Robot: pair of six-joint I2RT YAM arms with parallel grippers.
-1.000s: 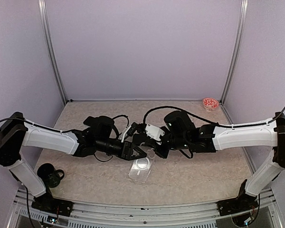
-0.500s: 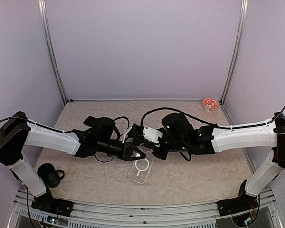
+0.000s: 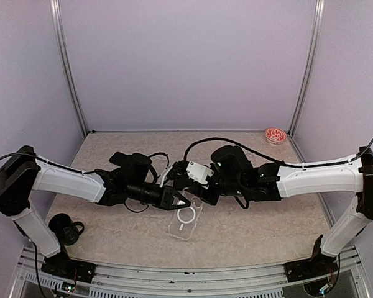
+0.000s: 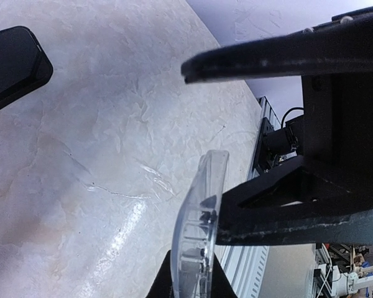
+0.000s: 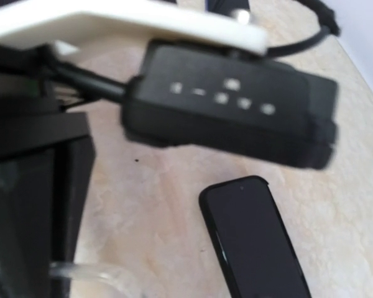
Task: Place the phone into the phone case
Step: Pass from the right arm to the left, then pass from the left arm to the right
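Clear phone case (image 4: 198,223) sits edge-on between the nearly closed jaws of the left gripper (image 3: 186,202), clamped. The black phone (image 5: 255,239) lies on the table (image 5: 339,161) near the right gripper (image 3: 206,197), which is open, though how far, and whether it's moving, we can't tell.

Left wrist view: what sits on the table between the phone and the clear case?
Nothing. In the left wrist view, only bare marbled tabletop lies between the black phone at the upper left and the clear case.
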